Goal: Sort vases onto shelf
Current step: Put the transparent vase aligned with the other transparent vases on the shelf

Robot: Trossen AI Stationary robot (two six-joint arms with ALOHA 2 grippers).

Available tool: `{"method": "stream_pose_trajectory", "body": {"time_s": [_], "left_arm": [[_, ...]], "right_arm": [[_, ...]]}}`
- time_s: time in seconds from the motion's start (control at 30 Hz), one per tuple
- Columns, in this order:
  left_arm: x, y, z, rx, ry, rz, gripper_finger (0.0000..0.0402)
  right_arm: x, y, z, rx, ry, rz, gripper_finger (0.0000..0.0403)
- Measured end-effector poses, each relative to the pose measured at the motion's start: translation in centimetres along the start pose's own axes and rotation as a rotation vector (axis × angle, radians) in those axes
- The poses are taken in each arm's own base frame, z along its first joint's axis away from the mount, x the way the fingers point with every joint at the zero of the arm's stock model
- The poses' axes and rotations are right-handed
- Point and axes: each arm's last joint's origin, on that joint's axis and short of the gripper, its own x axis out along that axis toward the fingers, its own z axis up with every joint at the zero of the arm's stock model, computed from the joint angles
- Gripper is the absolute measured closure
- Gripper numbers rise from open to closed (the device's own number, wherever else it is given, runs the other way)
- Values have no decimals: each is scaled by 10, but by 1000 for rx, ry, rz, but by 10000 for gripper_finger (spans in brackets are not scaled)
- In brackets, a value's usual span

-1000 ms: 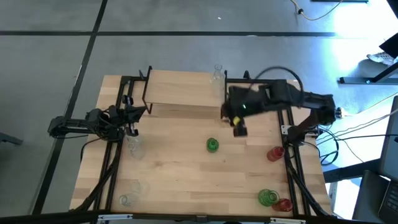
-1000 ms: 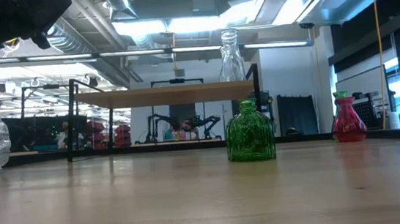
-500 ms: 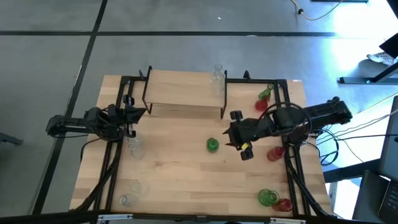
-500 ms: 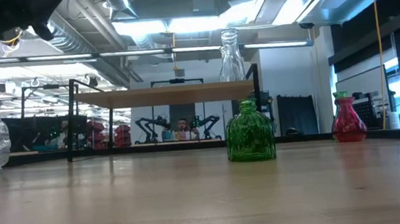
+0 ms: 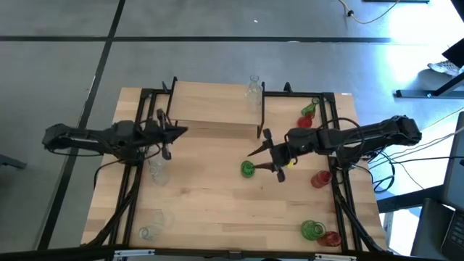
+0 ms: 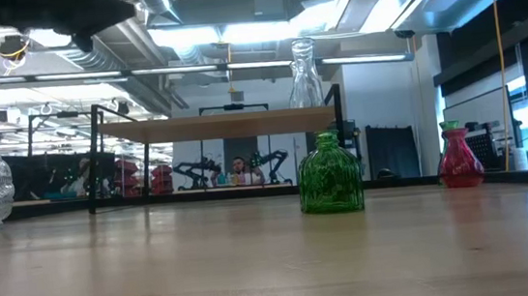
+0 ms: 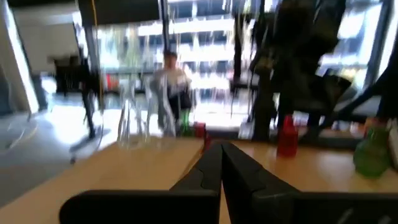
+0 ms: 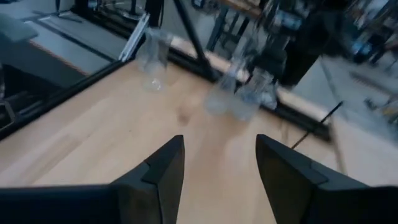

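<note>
Jaws first: left gripper (image 5: 174, 133) is pinched shut with nothing in it, parked by the shelf (image 5: 210, 109) front's left end. Over on the right, the right gripper (image 5: 262, 153) is spread fairly wide and empty, well above the level of the green vase (image 5: 248, 169) mid-table. Looks like the approach-to-pick step; next it has to drop down and straddle the vase. Vase stands upright, neck up, long axis vertical. One clear vase (image 5: 253, 88) already sits on the shelf.

Bright overhead lighting, floor glare (upper right); wrist views blurred
</note>
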Motion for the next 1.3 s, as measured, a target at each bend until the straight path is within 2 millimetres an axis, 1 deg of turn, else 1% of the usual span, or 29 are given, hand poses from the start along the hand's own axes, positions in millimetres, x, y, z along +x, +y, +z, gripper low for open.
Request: {"method": "stream_pose_trajectory", "body": {"time_s": [0.17,0.23,0.37,0.5,0.57,0.63,0.7,0.77,0.9,1.03,1.17,1.3], "left_arm": [[10,-1,35,29,182,38,401],[12,-2,46,27,216,32,401],[15,-2,68,31,160,27,401],[17,1,83,39,87,137,401],[16,3,90,29,72,198,401],[14,5,91,19,86,254,397],[13,5,89,15,116,273,383],[14,5,88,-28,136,277,362],[24,0,90,-71,164,228,312],[33,-4,93,-72,259,220,273],[36,-6,97,-63,311,207,262],[40,-12,91,-183,354,203,261]], "right_arm": [[-2,-6,5,-52,-27,-23,219],[-2,-7,6,-91,-32,-25,219],[-1,-5,3,-97,-9,-4,219],[0,0,-8,-62,91,47,219],[0,0,-8,-50,94,49,219],[0,0,-9,-41,98,51,219],[0,1,-9,-31,104,54,219],[0,1,-10,-29,115,56,219],[0,1,-11,-20,123,46,219],[0,1,-10,-20,117,41,219],[0,1,-11,-9,125,42,219],[-1,1,-11,-7,131,44,219]]}}
